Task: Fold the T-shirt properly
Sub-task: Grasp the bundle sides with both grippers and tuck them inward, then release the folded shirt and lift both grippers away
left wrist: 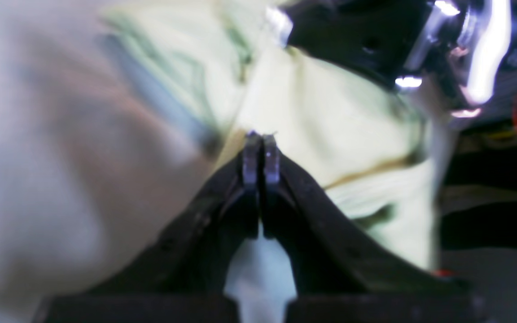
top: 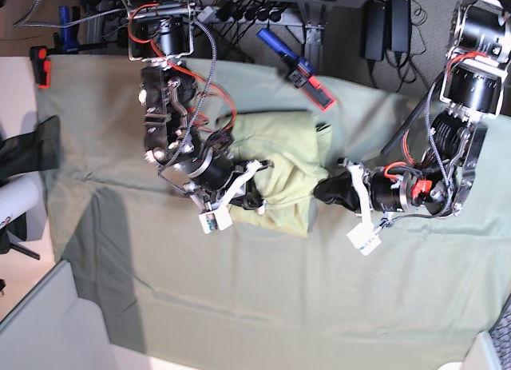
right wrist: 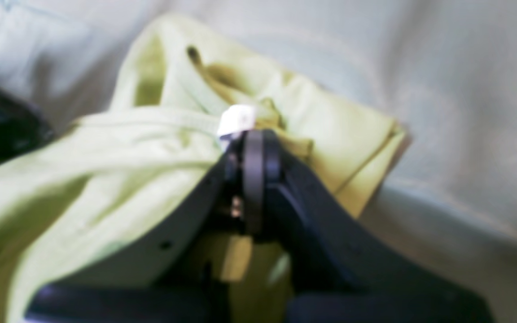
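On either side of the T-shirt [top: 283, 166], both arms' fingers [right wrist: 254, 148] pinch cloth (bunched already); uneven pulling could crumple it.

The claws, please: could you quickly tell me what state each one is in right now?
Left claw: closed, pinching the T-shirt.
Right claw: closed on the T-shirt, beside its white tag.

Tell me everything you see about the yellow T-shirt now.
The T-shirt is pale yellow-green, soft cotton by its look, bunched and partly folded on the grey-green cloth. A small white tag shows near its collar. The right pincer is shut on it there; the left pincer is shut at its opposite edge.
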